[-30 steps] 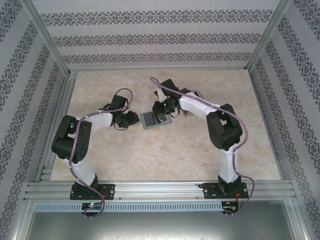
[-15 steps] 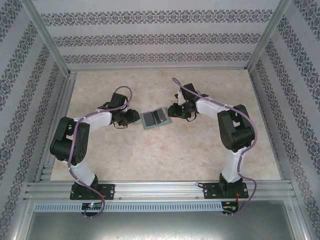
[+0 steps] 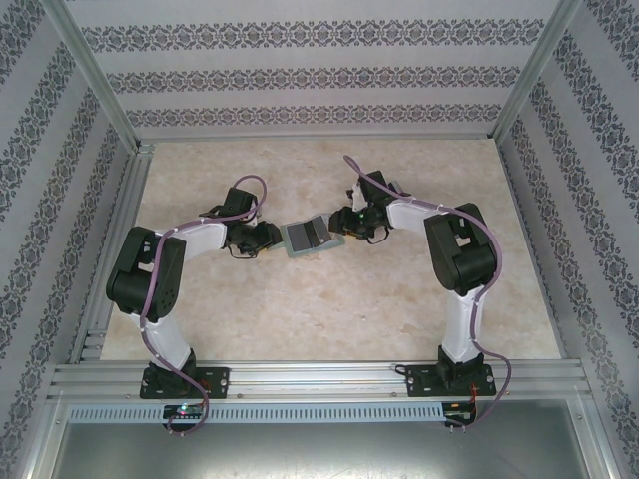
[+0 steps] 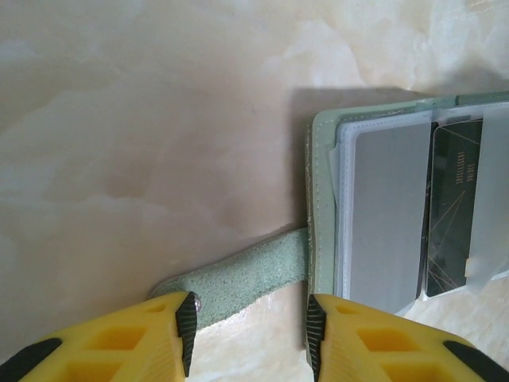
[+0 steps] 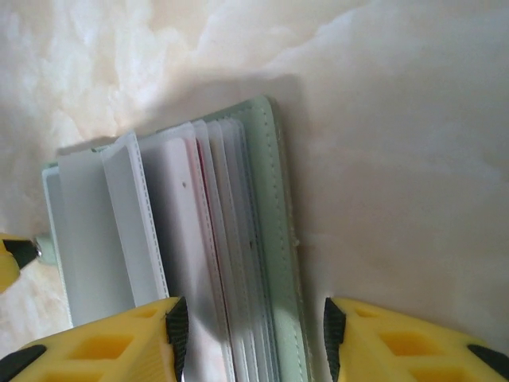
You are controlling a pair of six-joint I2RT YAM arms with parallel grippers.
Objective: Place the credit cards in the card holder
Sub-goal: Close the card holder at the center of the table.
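so the card holder [image 3: 308,238] is lying open and flat on the marble-look worktop [image 3: 300,319], pretty much in the middle between the two arms. The left gripper [image 3: 262,238] is just beside its left end and the right gripper [image 3: 346,222] is right up at its right end. On the left wrist cam the left gripper's jaws are partly open, gripping nothing. The pale green strap [image 4: 246,270] sticks out from the holder's edge and runs across the gap between the yellow fingers [image 4: 159,342], its rounded end right at the tip of one of them; can't tell if it's actually touching. The same view shows a credit card [image 4: 453,211], dark with thin lines on it, sitting inside a clear pocket of the holder next to a plain grey panel [image 4: 386,215]. On the right wrist cam the right gripper's jaws are released too, nothing pinched. One finger [image 5: 119,342] hangs over the fanned-out clear pockets, the other one is over bare worktop, and the holder's stitched green cover edge [image 5: 274,207] runs into the gap between them. One of the pockets [image 5: 183,231] looks white with a reddish edge
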